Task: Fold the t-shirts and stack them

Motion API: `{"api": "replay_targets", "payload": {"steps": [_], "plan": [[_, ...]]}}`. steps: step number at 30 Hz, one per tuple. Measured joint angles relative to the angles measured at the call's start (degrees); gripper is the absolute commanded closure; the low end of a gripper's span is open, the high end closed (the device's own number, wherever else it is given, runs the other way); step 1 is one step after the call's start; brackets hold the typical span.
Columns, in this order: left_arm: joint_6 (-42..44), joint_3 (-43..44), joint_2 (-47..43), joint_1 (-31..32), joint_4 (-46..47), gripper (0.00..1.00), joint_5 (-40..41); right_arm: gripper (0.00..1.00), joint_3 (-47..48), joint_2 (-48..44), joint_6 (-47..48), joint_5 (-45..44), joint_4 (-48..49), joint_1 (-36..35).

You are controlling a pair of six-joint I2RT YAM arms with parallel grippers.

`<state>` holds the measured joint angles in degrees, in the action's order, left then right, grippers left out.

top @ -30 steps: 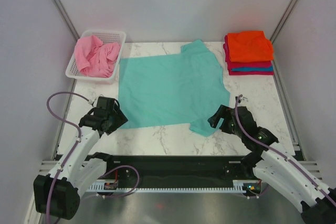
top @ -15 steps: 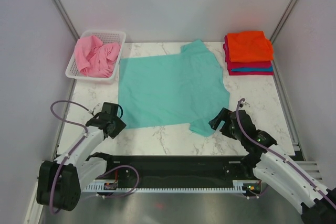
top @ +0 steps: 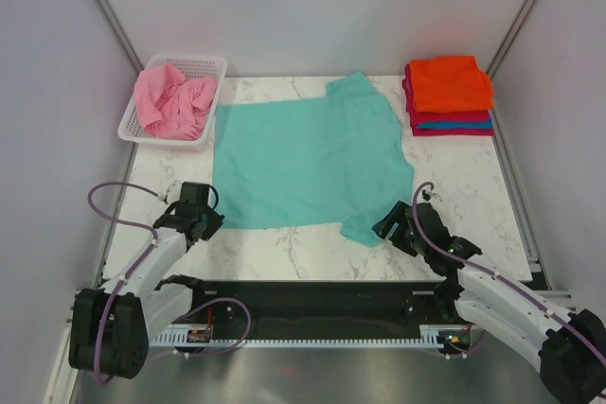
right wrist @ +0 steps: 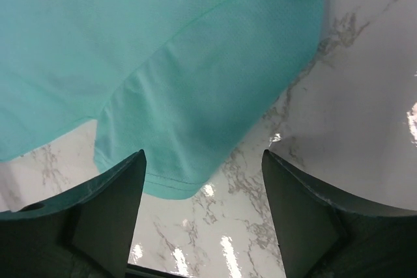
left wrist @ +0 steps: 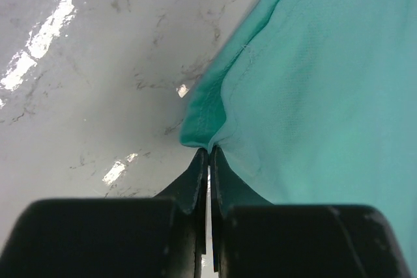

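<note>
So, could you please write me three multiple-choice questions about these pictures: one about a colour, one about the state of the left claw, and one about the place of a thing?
1. The top t-shirt of the folded stack is:
A. blue
B. orange
C. pink

2. The left claw is:
A. wide open, holding nothing
B. shut on a corner of the teal t-shirt
C. shut on nothing

3. The pink t-shirt lies:
A. on the folded stack
B. under the teal t-shirt
C. in the white basket

Answers:
1 B: orange cloth lies uppermost on the stack.
2 B: the left wrist view shows the jaws together with the teal corner pinched between them.
3 C: it lies crumpled inside the basket at the far left.
</note>
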<state>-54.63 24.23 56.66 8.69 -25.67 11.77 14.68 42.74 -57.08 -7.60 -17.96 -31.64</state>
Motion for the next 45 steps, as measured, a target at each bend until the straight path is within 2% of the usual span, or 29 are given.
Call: {"api": "replay_targets", "payload": {"steps": [6,7,9,10,12,15,18,23,31,36,45], "plan": [[0.3,-0.7,0.1,-0.9,2.0,0.98,-1.5,0.52,-1.2,5.0,-1.9,-0.2,7.5,0.0],[0.5,-0.7,0.2,-1.0,2.2,0.98,-1.7,0.63,-1.2,5.7,-1.9,-0.3,8.2,0.0],[0.7,-0.7,0.2,-1.0,2.4,0.98,-1.9,0.76,-1.6,6.5,-1.9,-0.6,8.9,0.0],[0.9,-0.7,0.0,-1.0,2.5,0.98,-2.0,0.89,-1.9,6.7,-2.0,-0.7,9.1,0.0],[1.4,-0.8,-0.7,-1.0,2.6,0.98,-2.5,1.00,-2.4,6.5,-1.7,-0.9,9.4,0.0],[2.2,-1.1,-3.7,-1.0,2.3,0.98,-3.5,1.00,-3.7,3.3,-1.8,-1.3,8.6,0.0],[2.8,-1.1,-7.1,-1.0,1.1,0.98,-4.5,1.00,-4.0,-4.8,-1.8,-1.9,4.8,0.0],[3.3,-0.7,-14.7,-1.0,-3.5,0.98,-7.0,1.00,-0.2,-18.3,-2.1,-3.5,-7.5,0.0],[3.0,4.0,-22.2,-1.0,-11.7,0.98,-13.1,1.00,11.6,-23.9,-3.1,-4.1,-24.9,0.0],[3.4,11.7,-20.1,-1.0,-15.3,0.98,-13.4,1.00,17.8,-19.5,-2.4,-4.5,-28.6,0.0],[7.2,20.7,-2.4,-1.3,-15.8,0.98,-12.9,1.00,28.7,4.7,5.9,-6.1,-23.3,0.5]]}}
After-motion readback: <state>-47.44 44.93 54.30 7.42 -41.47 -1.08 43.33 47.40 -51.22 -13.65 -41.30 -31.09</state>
